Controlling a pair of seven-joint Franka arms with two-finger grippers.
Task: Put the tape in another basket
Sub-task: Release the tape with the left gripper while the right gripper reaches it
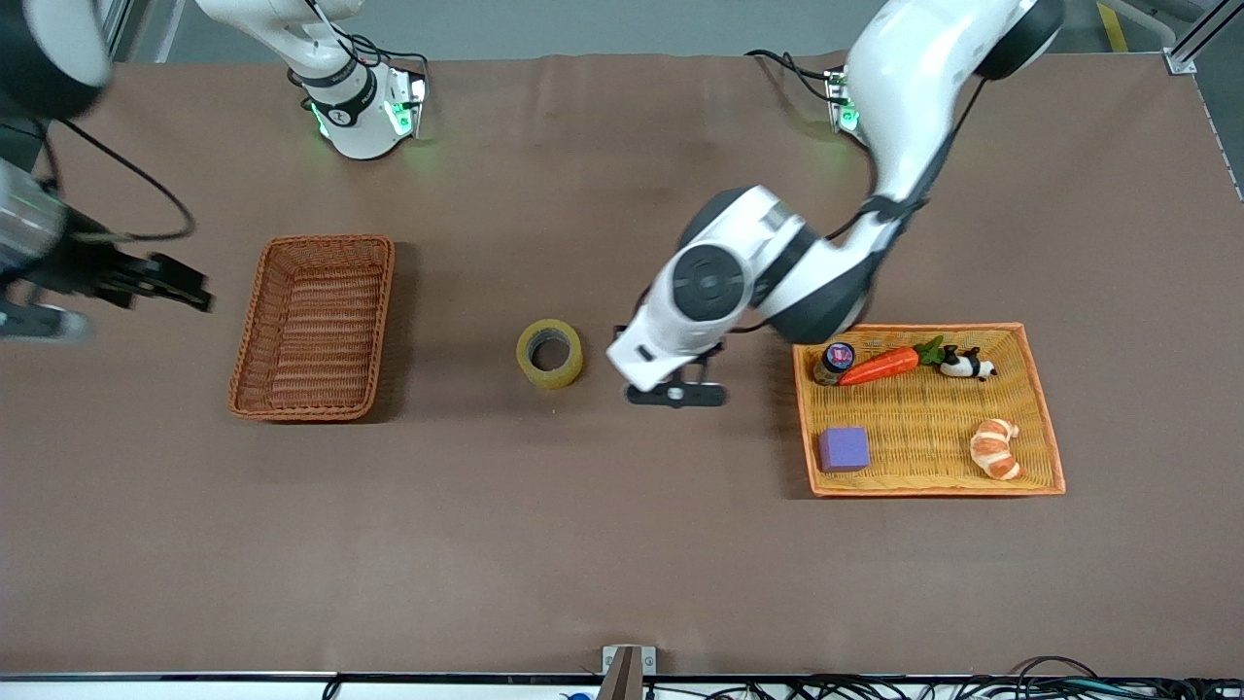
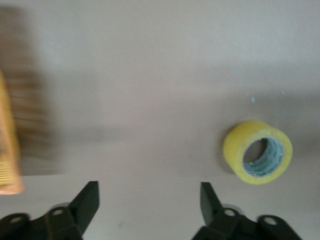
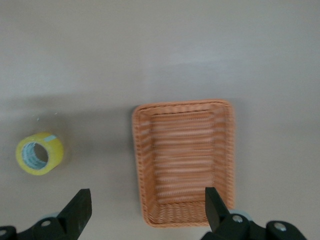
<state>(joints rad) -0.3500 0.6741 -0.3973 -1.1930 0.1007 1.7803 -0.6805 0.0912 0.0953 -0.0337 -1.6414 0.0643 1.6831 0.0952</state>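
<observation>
The tape [image 1: 560,377], a yellowish roll with a grey core, rests on the brown table between the two baskets, and also shows in both wrist views [image 2: 239,145] [image 3: 54,149]. The dark woven basket [image 1: 316,331] [image 3: 185,160] stands empty toward the right arm's end. My left gripper [image 1: 675,394] [image 2: 149,192] hangs open over bare table beside the tape, between it and the orange tray, with nothing between its fingers. My right gripper [image 1: 190,289] [image 3: 148,200] is open and empty, up over the table at the basket's edge.
A flat orange tray [image 1: 923,428] [image 2: 7,165] toward the left arm's end holds a carrot [image 1: 880,366], a panda toy [image 1: 965,365], a small jar [image 1: 834,362], a purple cube [image 1: 843,448] and a croissant [image 1: 996,448].
</observation>
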